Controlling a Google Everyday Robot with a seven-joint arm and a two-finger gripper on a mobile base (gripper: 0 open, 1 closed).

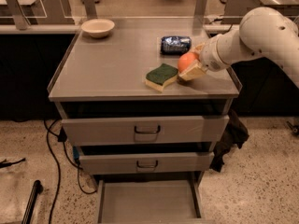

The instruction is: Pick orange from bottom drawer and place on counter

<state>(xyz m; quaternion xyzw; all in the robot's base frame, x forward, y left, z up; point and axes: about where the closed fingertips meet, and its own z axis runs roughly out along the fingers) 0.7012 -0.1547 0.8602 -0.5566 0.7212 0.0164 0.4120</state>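
The orange [185,60] is held in my gripper [190,67] just above the counter [117,64], at its right front part. The gripper is shut on it, with a pale finger [192,72] below and in front of the fruit. The white arm reaches in from the right. The orange is right beside the green sponge [161,76]. The bottom drawer [147,203] stands pulled open at the foot of the cabinet, its flat grey floor bare.
A cream bowl [98,27] sits at the counter's back left. A dark blue packet [175,44] lies just behind the orange. Two upper drawers [145,130] show grey fronts with dark handles. Cables lie on the floor at the left; dark cloth hangs at the cabinet's right.
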